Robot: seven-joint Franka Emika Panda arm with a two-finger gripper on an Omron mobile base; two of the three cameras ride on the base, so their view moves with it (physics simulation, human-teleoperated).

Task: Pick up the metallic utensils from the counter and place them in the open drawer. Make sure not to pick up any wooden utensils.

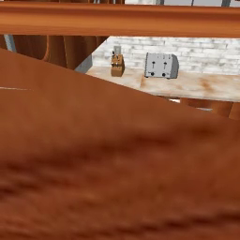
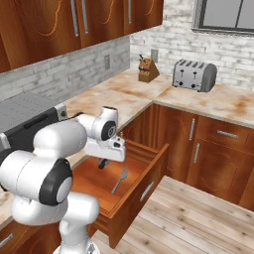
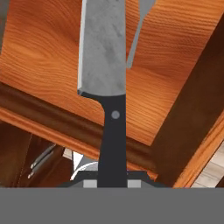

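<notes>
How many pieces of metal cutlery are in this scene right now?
2. A fork lies on the floor of the open drawer. A knife with a black handle is held in the gripper above the drawer. Others may be hidden behind the arm.

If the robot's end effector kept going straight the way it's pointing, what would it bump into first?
Probably the wooden floor of the open drawer. The end effector holds a knife roughly level above it, so the blade would likely touch first, near the fork.
</notes>
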